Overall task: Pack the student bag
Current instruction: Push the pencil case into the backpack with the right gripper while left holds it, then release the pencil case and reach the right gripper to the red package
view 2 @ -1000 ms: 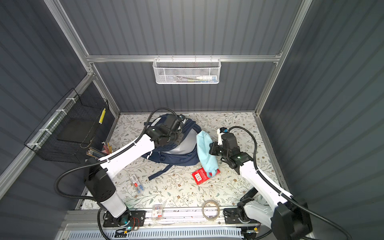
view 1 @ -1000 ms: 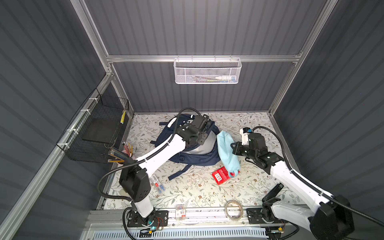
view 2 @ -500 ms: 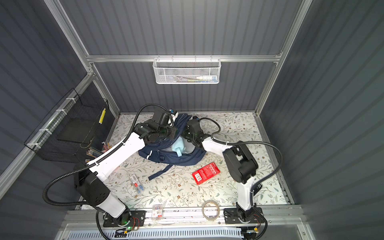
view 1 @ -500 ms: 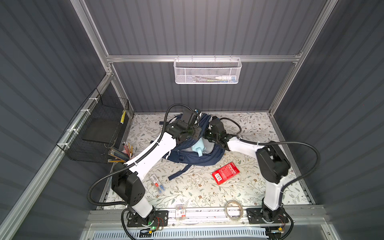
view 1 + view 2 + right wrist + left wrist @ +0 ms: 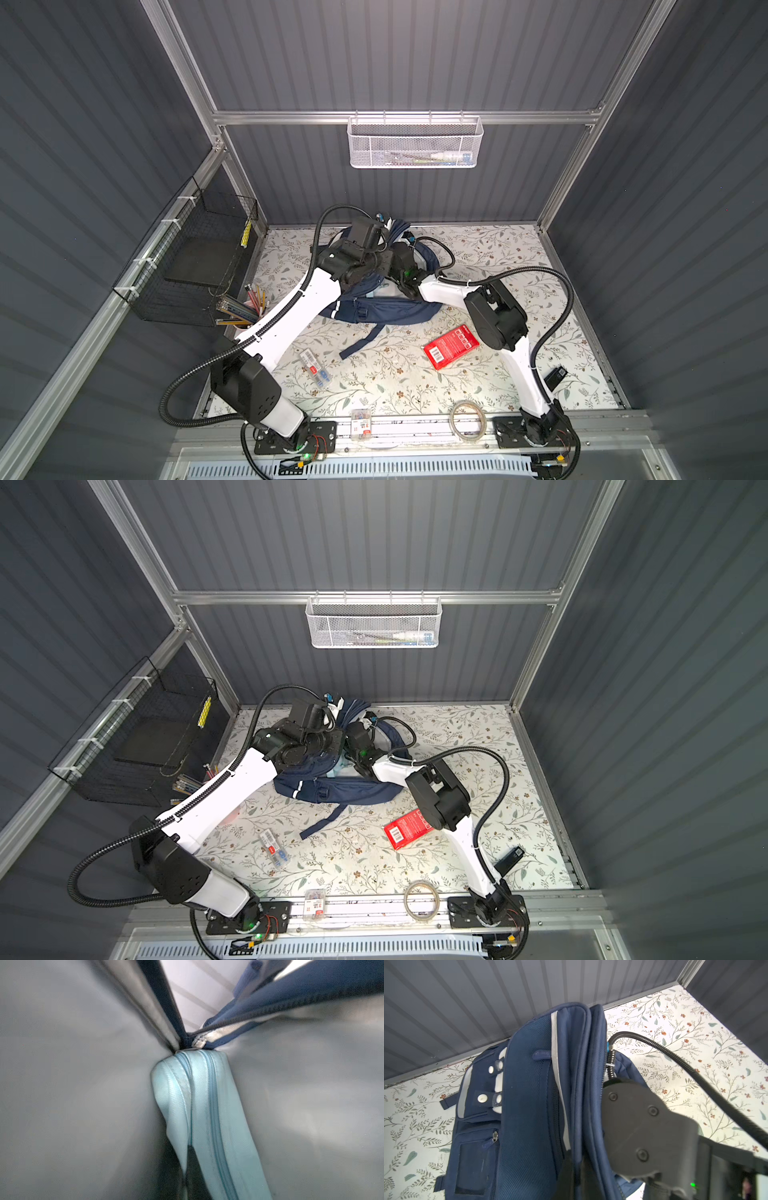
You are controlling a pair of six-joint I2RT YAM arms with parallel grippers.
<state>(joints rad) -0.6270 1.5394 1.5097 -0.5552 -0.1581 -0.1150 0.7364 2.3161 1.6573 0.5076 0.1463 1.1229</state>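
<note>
The student bag [image 5: 386, 309] [image 5: 345, 791] lies at the back middle of the floral table, navy with white stripes. Its upper edge is lifted. My left gripper [image 5: 577, 1180] is shut on that edge, with navy fabric [image 5: 529, 1095] pinched between its dark fingers. My right arm reaches into the bag's mouth from the right. Inside, between the pale grey lining [image 5: 83, 1084], the light-blue zip pouch [image 5: 207, 1105] stands on end against the zip corner. My right gripper [image 5: 188, 1178] pinches a fold of the pouch. A sliver of the pouch [image 5: 384, 291] shows in both top views.
A red box [image 5: 451, 347] lies right of the bag's loose strap. Small packets [image 5: 316, 368] [image 5: 360, 419] and a tape roll [image 5: 467, 417] lie toward the front. A black wire basket [image 5: 199, 257] and a pencil cup [image 5: 245, 307] stand left. A white mesh basket [image 5: 415, 147] hangs on the back wall.
The right gripper has carried the pouch from above the table right of the bag into the bag's mouth. The left gripper has pulled the bag's edge up and back.
</note>
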